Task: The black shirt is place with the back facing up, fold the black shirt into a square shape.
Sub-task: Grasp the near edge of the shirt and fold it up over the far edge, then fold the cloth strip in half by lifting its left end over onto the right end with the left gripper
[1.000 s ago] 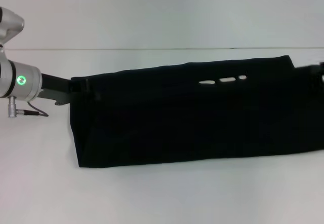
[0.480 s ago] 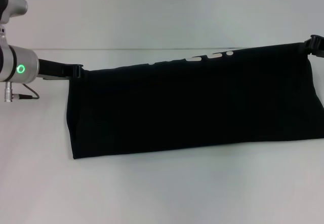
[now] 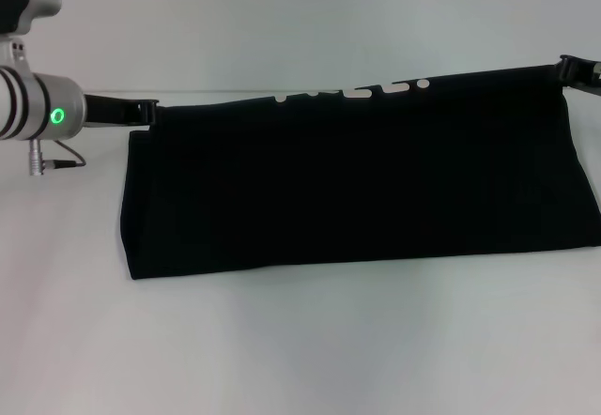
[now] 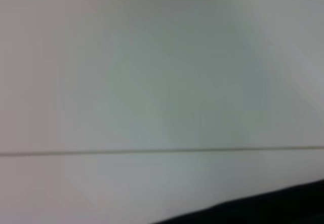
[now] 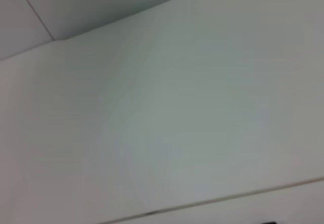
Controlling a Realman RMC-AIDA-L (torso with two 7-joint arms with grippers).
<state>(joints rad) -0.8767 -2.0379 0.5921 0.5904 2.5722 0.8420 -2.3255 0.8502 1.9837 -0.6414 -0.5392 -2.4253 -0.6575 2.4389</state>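
A large black shirt (image 3: 357,185) fills the middle of the head view as a wide dark band, running from left of centre to the right edge of the frame. Its long axis lies left to right. The top edge is stretched fairly taut and slopes slightly upward toward the right, with a few cream-white marks of lettering (image 3: 376,90) showing along it. The bottom edge rests on the white table (image 3: 300,349), so the cloth appears to hang like a curtain between two raised corners.

At the upper left of the frame, the left gripper (image 3: 148,110) meets the shirt's top-left corner, pinching it, with its silver arm and green light further left. At the upper right edge of the frame, the right gripper (image 3: 566,66) meets the top-right corner and seems to be clamped on it, though it is partly cut off.

Both wrist views show mostly bare white surface; the left wrist view catches a sliver of the shirt in its lower right corner.

The shirt hangs below and between the two grippers, each holding its own corner, so the coming fold likely depends on both carrying that top edge together across the cloth's short direction.
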